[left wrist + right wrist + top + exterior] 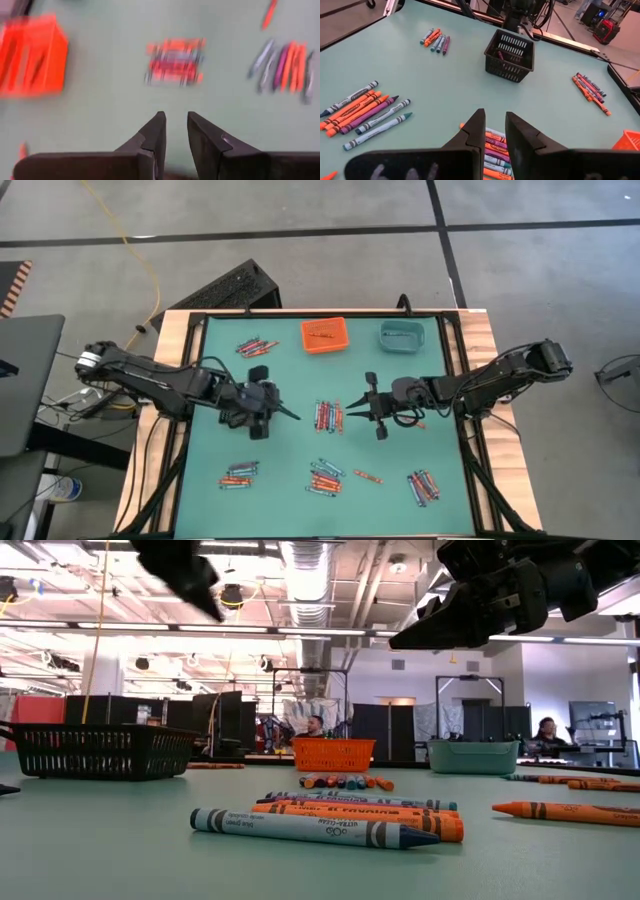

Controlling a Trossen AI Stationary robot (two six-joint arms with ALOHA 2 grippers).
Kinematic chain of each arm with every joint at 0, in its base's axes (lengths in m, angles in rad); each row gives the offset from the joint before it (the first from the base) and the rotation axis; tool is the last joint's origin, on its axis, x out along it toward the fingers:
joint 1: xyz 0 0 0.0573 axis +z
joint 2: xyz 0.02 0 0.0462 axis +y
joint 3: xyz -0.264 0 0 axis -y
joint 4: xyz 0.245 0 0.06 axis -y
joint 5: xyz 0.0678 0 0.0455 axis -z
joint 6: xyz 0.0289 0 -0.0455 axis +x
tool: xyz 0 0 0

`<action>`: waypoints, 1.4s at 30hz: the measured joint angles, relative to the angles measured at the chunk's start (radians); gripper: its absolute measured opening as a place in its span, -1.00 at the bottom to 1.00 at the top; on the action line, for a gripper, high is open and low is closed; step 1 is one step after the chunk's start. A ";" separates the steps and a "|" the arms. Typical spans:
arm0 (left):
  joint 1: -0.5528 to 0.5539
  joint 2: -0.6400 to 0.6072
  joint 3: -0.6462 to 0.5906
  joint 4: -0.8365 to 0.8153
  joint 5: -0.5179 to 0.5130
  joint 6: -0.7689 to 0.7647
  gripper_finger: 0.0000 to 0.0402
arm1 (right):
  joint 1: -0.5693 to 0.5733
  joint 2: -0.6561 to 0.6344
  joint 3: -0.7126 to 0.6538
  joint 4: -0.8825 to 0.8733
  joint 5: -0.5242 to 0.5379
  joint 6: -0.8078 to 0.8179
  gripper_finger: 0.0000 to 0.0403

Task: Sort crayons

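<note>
Crayons lie flat on the green table in several small groups: one at the middle (328,416), one at the far left (257,346), others along the near side (238,473) (324,476) (423,485). My left gripper (290,415) (176,120) hangs well above the table left of the middle group, open by a narrow gap, with nothing between its fingers. My right gripper (348,408) (495,117) hovers just right of the middle group, pointing at it. It is open and holds nothing. In the low view both grippers (210,605) (400,640) hang clear of the table.
An orange bin (324,335) with a few crayons and a teal bin (401,335) stand at the far side. A black mesh bin (510,55) stands by my left arm with a crayon inside. One orange crayon (367,476) lies alone near the front.
</note>
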 joint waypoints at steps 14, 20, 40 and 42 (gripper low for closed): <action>0.023 0.145 -0.045 0.150 -0.088 0.103 -0.66 | 0.000 0.000 0.000 -0.020 0.000 0.000 -0.63; 0.215 0.143 -0.045 0.029 -0.045 0.126 -0.66 | 0.000 0.000 0.000 -0.020 0.000 0.000 -0.63; 0.922 0.398 -0.045 0.248 0.287 0.345 -0.66 | -0.006 0.000 0.000 -0.030 0.001 -0.001 -0.63; 0.937 0.425 -0.044 0.277 0.326 0.359 -0.66 | -0.008 0.000 0.000 -0.032 0.001 -0.001 -0.63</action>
